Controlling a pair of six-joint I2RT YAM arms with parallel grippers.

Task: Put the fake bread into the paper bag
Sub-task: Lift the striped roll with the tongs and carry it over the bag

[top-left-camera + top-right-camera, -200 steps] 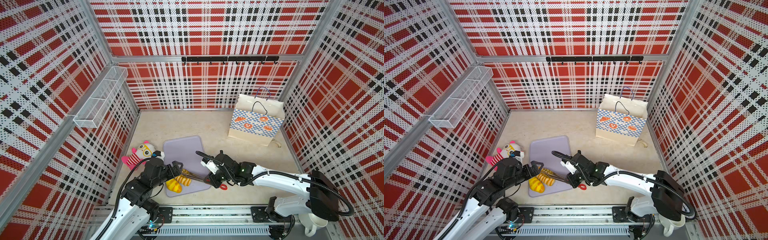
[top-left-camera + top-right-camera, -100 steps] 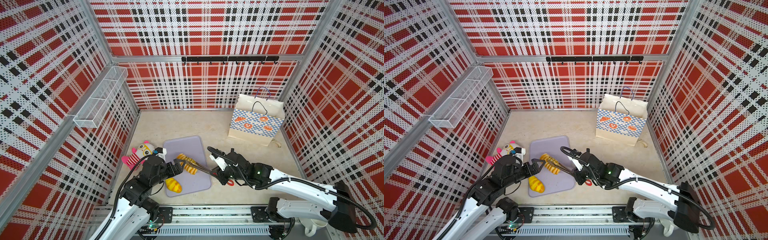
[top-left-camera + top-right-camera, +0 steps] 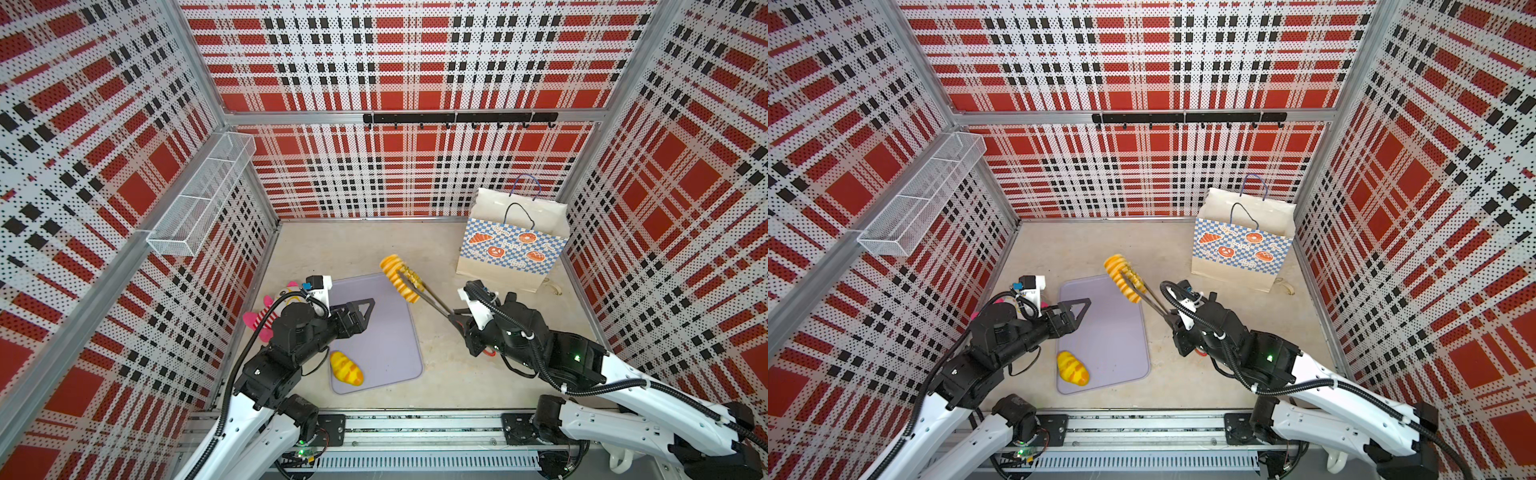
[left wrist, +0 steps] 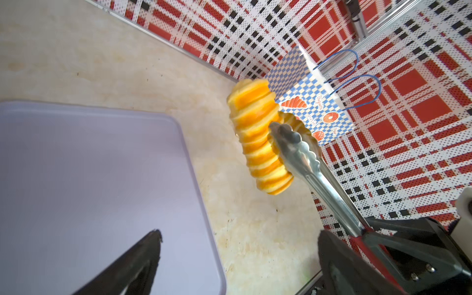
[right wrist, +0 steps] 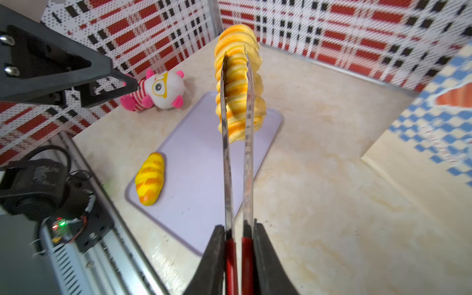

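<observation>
Clamping tongs (image 3: 432,300), the right gripper (image 5: 238,228) holds a loaf (image 3: 400,279) aloft (left of the bag (image 3: 509,249)); left gripper (image 4: 237,236) gapes over the tray (image 3: 388,336).

Orange-striped yellow loaf (image 3: 394,271), blue-checkered white bag (image 3: 511,251), lilac tray (image 3: 386,332).

A loaf (image 3: 346,368) lies on the tray's (image 3: 386,328) near-left corner; the doll (image 3: 266,316) sits left of it, the bag (image 3: 511,253) far right.

Ridged loaf (image 3: 401,279) aloft, paper bag (image 3: 511,249) upright.
</observation>
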